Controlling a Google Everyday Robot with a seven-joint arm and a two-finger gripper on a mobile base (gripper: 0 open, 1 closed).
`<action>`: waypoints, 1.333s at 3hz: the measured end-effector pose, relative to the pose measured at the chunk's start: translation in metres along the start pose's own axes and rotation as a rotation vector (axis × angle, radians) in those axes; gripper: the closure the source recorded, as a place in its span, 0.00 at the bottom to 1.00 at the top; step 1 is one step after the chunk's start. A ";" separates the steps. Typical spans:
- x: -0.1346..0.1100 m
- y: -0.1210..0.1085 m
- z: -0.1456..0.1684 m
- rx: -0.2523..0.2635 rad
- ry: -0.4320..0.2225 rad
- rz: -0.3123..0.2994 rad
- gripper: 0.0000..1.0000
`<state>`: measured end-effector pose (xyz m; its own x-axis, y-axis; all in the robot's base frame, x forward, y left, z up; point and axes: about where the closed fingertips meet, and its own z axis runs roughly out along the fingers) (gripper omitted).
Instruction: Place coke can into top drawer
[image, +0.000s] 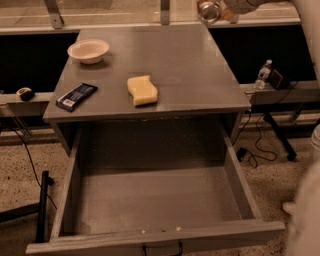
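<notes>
End effector, top right, apparently grips coke can.

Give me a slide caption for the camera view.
Gripper holds the coke can aloft by the cabinet's far right corner; top drawer open below.

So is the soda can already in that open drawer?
No, the coke can hangs in the gripper at the top of the view, above the far edge of the cabinet top, well away from the top drawer.
</notes>
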<state>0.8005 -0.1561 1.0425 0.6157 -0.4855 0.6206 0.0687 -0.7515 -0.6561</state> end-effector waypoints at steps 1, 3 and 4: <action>0.015 -0.032 -0.082 0.055 0.141 -0.033 1.00; -0.004 -0.004 -0.095 0.025 0.132 0.007 1.00; -0.037 -0.030 -0.113 0.090 0.074 0.045 1.00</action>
<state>0.6868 -0.1657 1.0880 0.5607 -0.5517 0.6175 0.1146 -0.6869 -0.7177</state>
